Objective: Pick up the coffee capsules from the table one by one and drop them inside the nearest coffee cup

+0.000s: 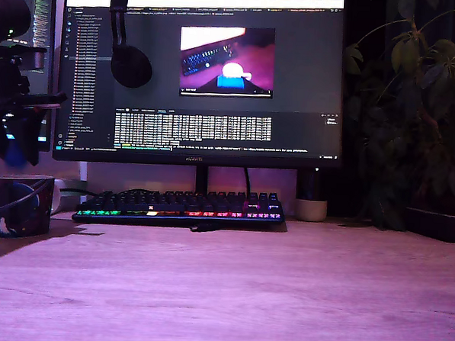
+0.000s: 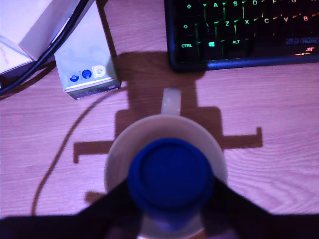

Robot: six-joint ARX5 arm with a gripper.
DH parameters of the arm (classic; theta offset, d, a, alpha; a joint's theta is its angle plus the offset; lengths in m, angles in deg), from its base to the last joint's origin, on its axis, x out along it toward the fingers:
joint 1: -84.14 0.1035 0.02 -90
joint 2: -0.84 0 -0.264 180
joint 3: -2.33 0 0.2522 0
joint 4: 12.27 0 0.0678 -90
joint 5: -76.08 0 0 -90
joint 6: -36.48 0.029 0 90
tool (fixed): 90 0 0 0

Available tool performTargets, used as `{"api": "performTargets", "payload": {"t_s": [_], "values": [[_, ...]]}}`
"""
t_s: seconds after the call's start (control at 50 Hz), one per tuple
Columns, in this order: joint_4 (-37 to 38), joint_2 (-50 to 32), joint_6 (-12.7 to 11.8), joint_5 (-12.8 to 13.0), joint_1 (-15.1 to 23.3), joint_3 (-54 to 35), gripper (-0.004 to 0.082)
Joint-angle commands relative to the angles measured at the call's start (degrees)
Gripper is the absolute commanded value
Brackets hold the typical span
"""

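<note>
A bright-blue coffee capsule (image 2: 169, 179) fills the middle of the wrist view, held between my gripper's (image 2: 170, 201) two dark fingers (image 2: 112, 201). Directly under it is the open mouth of the coffee cup (image 2: 119, 149), pale inside, with its handle (image 2: 171, 102) pointing toward the keyboard. In the exterior view the dark navy cup (image 1: 18, 204) with pale swirls stands at the far left of the table. The gripper (image 1: 15, 153) hangs just above its rim, with a dim blue spot of the capsule (image 1: 14, 156) showing. No other capsule is in view.
A backlit keyboard (image 1: 181, 206) lies behind the cup, under a large monitor (image 1: 202, 77) with headphones (image 1: 130, 58) hung on it. A small cream pot (image 1: 311, 209) and a plant (image 1: 414, 111) stand at the exterior view's right. A small box (image 2: 87, 69) and a cable (image 2: 45, 55) lie near the cup.
</note>
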Motion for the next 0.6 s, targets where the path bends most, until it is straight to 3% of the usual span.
{"api": "performTargets", "payload": {"t_s": [0.0,0.18,0.26,0.58], "values": [[0.2,1.3,0.3,0.0,0.2,0.2,0.0621],[0.3,1.3,0.3,-0.1,0.2,0.2,0.0615],[0.4,1.3,0.3,-0.7,0.2,0.2,0.0563],[0.8,0.1,0.3,-1.1,0.2,0.2,0.0029]]}}
